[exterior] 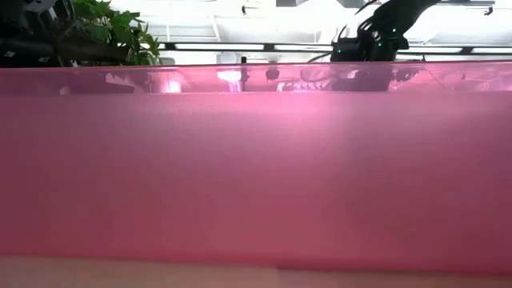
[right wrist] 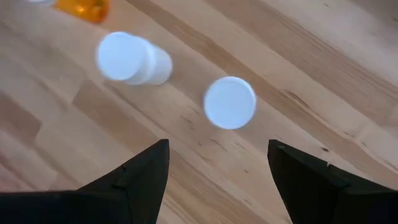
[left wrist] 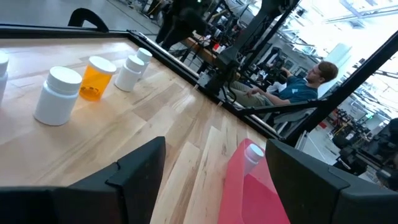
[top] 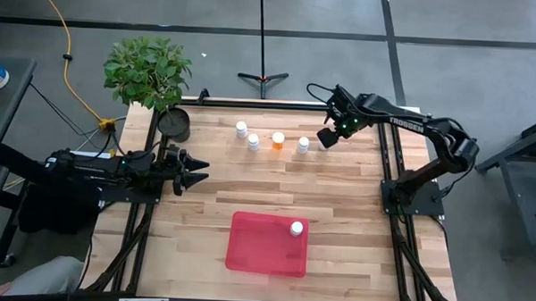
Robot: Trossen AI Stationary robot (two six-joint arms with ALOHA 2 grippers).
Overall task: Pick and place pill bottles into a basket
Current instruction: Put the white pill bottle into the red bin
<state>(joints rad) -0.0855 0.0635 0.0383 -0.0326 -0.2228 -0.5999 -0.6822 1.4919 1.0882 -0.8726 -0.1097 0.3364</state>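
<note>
Three white pill bottles (top: 241, 128) (top: 253, 141) (top: 303, 145) and an orange one (top: 277, 139) stand upright in a row on the far part of the table. Another white bottle (top: 296, 228) stands in the red-pink basket (top: 256, 248) near the front. My right gripper (top: 327, 137) is open above the right end of the row. In its wrist view (right wrist: 219, 144) a further white bottle (right wrist: 230, 102) stands just ahead of the fingers, seen cap-on, and does not touch them. My left gripper (top: 200, 170) is open and empty at the table's left.
A black pot (top: 173, 123) with a green plant (top: 147, 68) stands at the far left corner. The basket's pink wall (exterior: 256, 176) fills the low view. A person (left wrist: 305, 84) sits beyond the table's right side. Bare wood lies between the row and the basket.
</note>
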